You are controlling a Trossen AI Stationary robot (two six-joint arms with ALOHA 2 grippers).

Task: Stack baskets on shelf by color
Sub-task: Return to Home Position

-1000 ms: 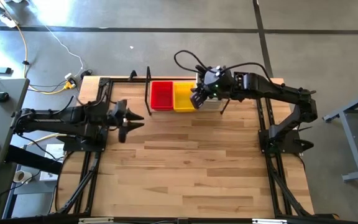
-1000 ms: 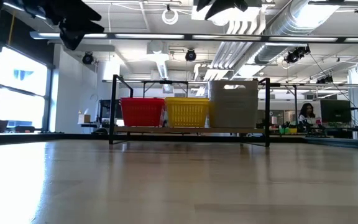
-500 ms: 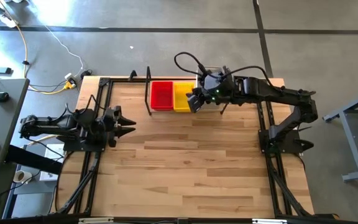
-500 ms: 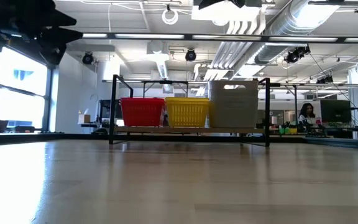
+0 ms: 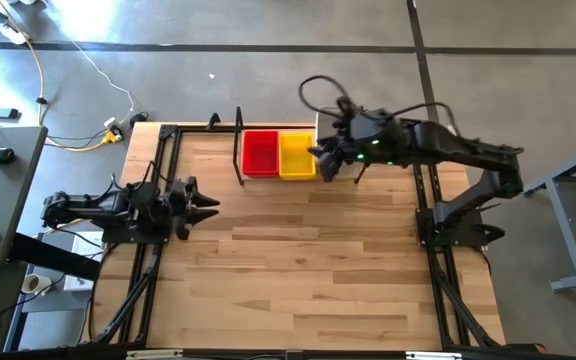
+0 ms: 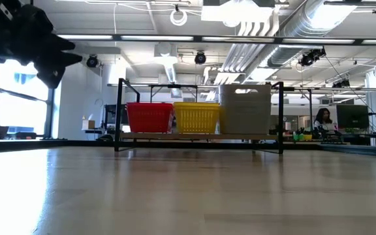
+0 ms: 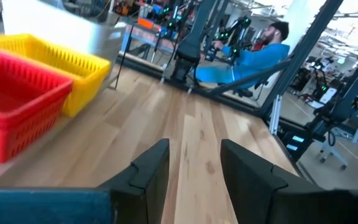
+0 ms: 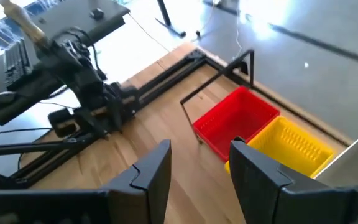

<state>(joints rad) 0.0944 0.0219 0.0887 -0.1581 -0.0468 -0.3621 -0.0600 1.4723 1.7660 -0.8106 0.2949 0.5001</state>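
Three stacks of baskets line the shelf: red, yellow, grey-white. Left end effector hangs at the counter's left edge, fingers spread, empty. Right end effector hovers above the shelf's right end, also spread.

We see the table as light wood planks, smooth with a satin sheen. Red baskets and yellow baskets: opaque plastic mesh, slightly glossy. Grey-white baskets, centre right in the low view: translucent plastic. Shelf: thin black metal rod, matt. Left gripper and right gripper: dark, matt, plastic-looking. Floor along the frame's top: polished grey concrete, glare upper left.
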